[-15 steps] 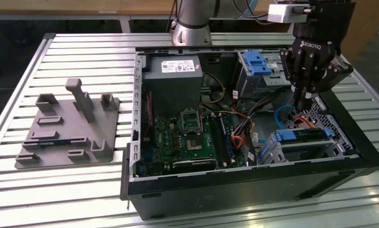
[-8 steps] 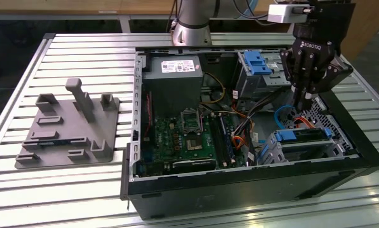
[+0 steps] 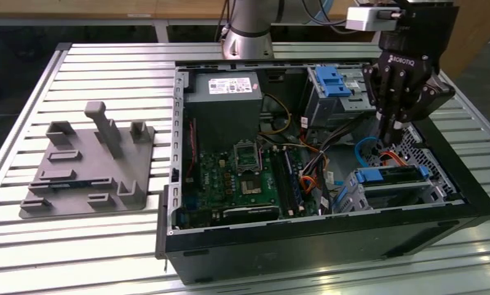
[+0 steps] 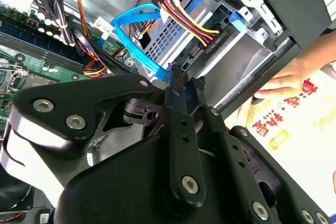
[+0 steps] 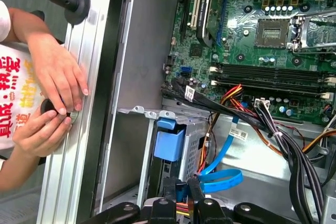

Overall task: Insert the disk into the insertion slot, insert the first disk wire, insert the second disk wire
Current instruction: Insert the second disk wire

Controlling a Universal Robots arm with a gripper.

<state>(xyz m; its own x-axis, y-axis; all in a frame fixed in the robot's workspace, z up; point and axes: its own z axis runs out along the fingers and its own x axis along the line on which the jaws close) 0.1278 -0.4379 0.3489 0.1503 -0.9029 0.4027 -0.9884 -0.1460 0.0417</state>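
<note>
The gripper (image 3: 389,140) reaches down into the open computer case and hangs just behind the insertion slot (image 3: 396,195), its fingers drawn almost together. In both wrist views they appear to pinch the plug end of the blue flat wire (image 4: 137,34), though the plug itself is mostly hidden between the fingertips (image 4: 176,73).

The disk (image 3: 395,174) already sits inside the insertion slot, its blue carrier showing at the slot's mouth. A multicoloured wire (image 4: 185,18) runs to a dark plug that looks seated at the disk's back edge, right against the slot.

To do this step well, I judge the plug should be held square to the disk's back edge, lined up beside the seated plug and pushed straight, not at a slant. The wire's loop should stay slack so that it does not drag the plug sideways.

By count:
- one gripper
- one disk
- one insertion slot
- two wires at the slot: one blue, one multicoloured
- two hands of a person (image 5: 56,74) on the table rail, outside the case wall nearest the slot
</note>
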